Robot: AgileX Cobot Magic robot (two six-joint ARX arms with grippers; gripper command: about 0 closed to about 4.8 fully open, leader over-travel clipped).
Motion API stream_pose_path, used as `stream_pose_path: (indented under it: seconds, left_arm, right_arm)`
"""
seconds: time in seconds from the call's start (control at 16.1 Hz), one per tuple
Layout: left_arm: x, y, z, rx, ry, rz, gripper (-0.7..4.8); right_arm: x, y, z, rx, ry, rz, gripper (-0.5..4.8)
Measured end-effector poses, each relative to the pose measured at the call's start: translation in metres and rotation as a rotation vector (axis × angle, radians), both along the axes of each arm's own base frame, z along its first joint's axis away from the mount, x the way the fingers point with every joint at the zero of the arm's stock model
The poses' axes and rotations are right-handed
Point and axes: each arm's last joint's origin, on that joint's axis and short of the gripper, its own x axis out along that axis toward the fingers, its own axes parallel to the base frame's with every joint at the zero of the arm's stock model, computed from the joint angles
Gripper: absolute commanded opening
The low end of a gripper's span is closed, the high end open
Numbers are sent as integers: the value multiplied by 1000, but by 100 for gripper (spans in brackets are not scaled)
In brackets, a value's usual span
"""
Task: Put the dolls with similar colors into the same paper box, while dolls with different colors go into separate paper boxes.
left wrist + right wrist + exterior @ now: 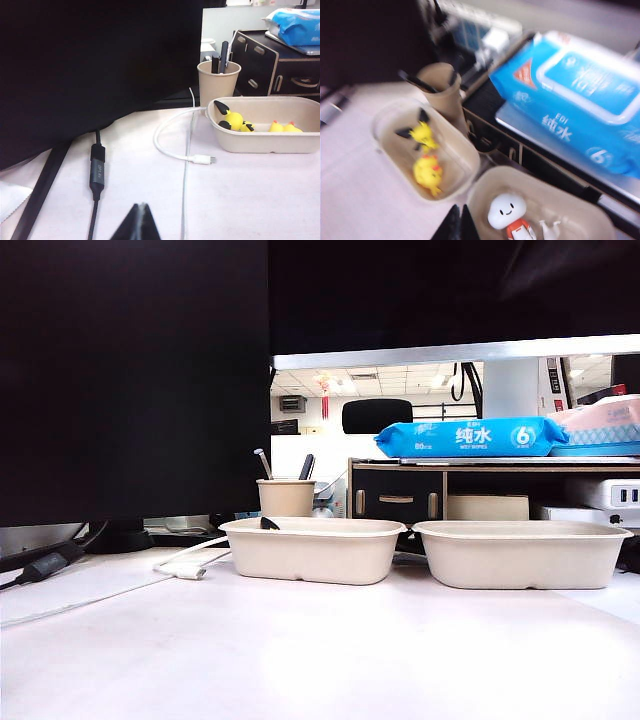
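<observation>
Plainly, the right gripper (458, 222) hangs with its jaws pressed together and empty, raised above the near rim of the right paper box (485, 185), angled down at both boxes. That box holds the white round-headed plush (506, 211) and the white limp plush (549, 230); the left paper box (387, 112) holds the yellow black-eared plush (421, 134) and the yellow duck (427, 172). Sorting looks finished, so the sound move is lifting clear without brushing a rim. The left gripper (137, 225), likewise pinched closed with nothing in it, sits low over the table (240, 200), well apart from the left box, near the white cable (172, 150).
</observation>
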Motion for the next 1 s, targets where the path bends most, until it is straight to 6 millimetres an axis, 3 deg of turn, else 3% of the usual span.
stream_pose_path:
  seconds: [0.31,1.0]
  left_arm:
    - [2,7,0,0,0,79,-5]
    - [3,14,0,0,0,144,-5]
  right_arm:
    - [-64,-20,-2,51,-152,-5,-7]
    - [-158,-49,-6,97,-293,-6,-5]
